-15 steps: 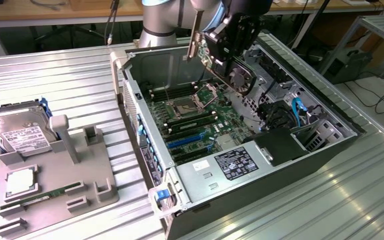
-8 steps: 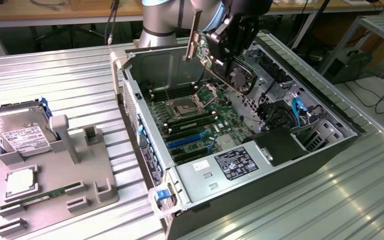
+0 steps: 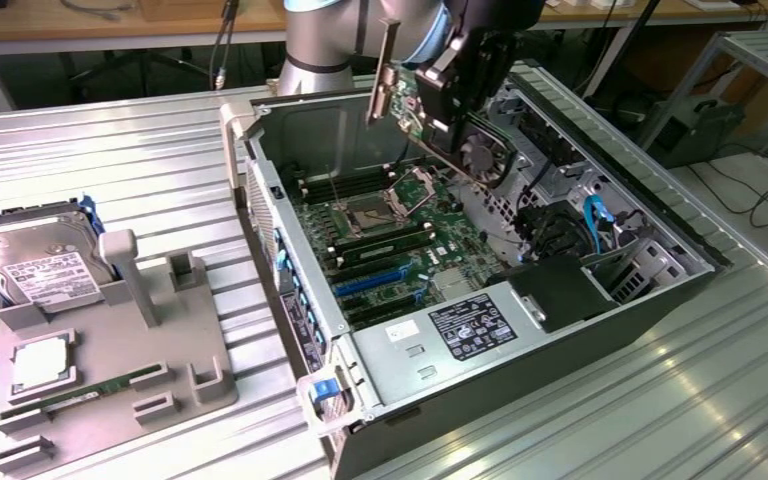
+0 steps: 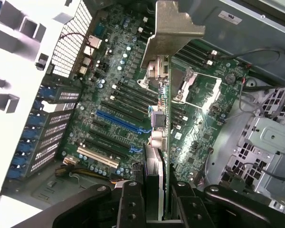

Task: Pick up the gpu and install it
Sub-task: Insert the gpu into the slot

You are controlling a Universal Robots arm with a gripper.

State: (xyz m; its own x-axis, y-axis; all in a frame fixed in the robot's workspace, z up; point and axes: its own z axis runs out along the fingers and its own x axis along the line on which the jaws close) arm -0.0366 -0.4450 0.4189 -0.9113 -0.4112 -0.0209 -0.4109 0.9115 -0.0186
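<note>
The gpu (image 3: pixel 454 125) hangs tilted in the air over the open computer case (image 3: pixel 651 215), with its round black fan (image 3: pixel 487 157) facing the exterior camera and its pale metal end bracket (image 3: pixel 384 65) pointing up. My gripper (image 3: pixel 475 60) is shut on the card's upper edge. In the wrist view the gpu (image 4: pixel 162 137) appears edge-on between my fingers (image 4: pixel 131 204), bracket (image 4: pixel 173 28) farthest from me. Below it lies the green motherboard (image 4: pixel 109 85) with its blue slot (image 4: pixel 118 121), well apart from the card.
Inside the case are the CPU socket (image 3: pixel 368 215), memory slots, blue slots (image 3: pixel 377 282), a power supply (image 3: pixel 471 325) and cables. On the exterior view's left, a grey fixture (image 3: pixel 157 350) holds a hard drive (image 3: pixel 40 268), a CPU (image 3: pixel 40 362) and a memory stick (image 3: pixel 84 397).
</note>
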